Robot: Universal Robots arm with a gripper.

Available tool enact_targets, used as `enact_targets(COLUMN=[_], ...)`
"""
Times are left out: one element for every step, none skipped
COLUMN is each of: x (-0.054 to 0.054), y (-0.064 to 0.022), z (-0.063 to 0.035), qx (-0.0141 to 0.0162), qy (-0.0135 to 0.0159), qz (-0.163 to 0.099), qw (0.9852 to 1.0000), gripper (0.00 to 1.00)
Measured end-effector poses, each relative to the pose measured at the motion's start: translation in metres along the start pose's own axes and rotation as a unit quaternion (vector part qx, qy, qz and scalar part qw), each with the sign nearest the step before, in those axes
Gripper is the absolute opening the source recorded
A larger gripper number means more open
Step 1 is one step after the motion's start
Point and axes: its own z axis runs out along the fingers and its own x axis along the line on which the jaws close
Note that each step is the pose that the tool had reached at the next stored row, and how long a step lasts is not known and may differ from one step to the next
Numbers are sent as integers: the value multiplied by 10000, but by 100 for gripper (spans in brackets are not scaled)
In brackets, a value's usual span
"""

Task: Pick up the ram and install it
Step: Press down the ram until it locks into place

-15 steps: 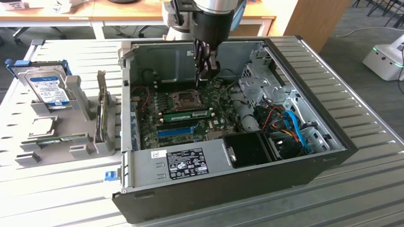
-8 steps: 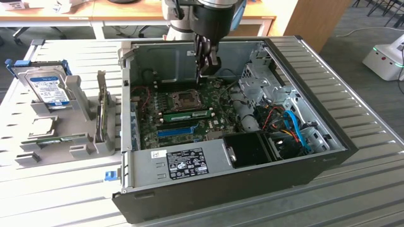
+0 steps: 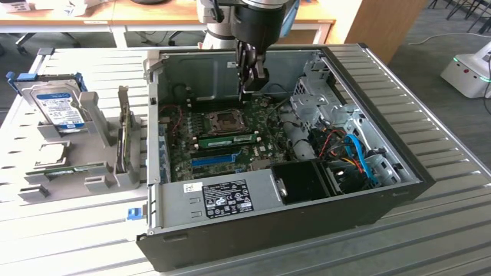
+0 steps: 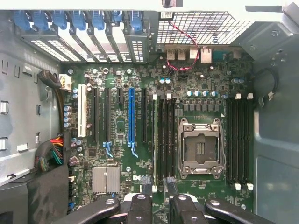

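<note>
Ribbed metal counter (image 3: 445,241) carries an open computer case (image 3: 253,247) lying on its side, with office desks and a wooden partition behind it. Inside, the motherboard (image 3: 265,150) faces up, and the ram (image 3: 227,139) stands on edge in a memory slot between the CPU socket (image 3: 227,119) and the blue expansion slot (image 3: 211,160). Its long axis runs across the board from the exterior view's left to its right, parallel to the blue slot. Whether its end clips are latched is too small to tell. The gripper (image 3: 252,87) hangs above the board on the far side of the socket, so the ram lies below it, nearer the camera and slightly to the exterior view's left. The arm (image 3: 253,17) comes almost straight down into the case, wrist vertical, with the jaws pointing at the board. In the wrist view the two dark fingers (image 4: 140,207) stand apart with bare circuit board between them. The jaws are therefore spread and hold nothing. Their gap lies in line with the bank of memory slots beside the socket, and they open across the thickness of a stick there, not along its length. A second ram stick (image 3: 65,171) stands on edge in the grey holder (image 3: 96,184) on the counter at the exterior view's left, well apart from the gripper. A blue-labelled hard drive (image 3: 57,106) stands in the same holder.
</note>
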Motion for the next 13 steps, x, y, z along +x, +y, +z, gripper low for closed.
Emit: enact_targets(x=[0, 0, 0, 0, 0, 0, 0, 0, 0, 0, 0, 0, 0], y=[0, 0, 0, 0, 0, 0, 0, 0, 0, 0, 0, 0, 0], z=[0, 0, 0, 0, 0, 0, 0, 0, 0, 0, 0, 0, 0], qx=[0, 0, 0, 0, 0, 0, 0, 0, 0, 0, 0, 0, 0], qy=[0, 0, 0, 0, 0, 0, 0, 0, 0, 0, 0, 0, 0], qz=[0, 0, 0, 0, 0, 0, 0, 0, 0, 0, 0, 0, 0], qw=[10000, 10000, 10000, 10000, 10000, 10000, 10000, 10000, 10000, 10000, 10000, 10000, 10000], gripper=[25, 25, 25, 25, 25, 25, 25, 25, 24, 17, 11, 11, 11])
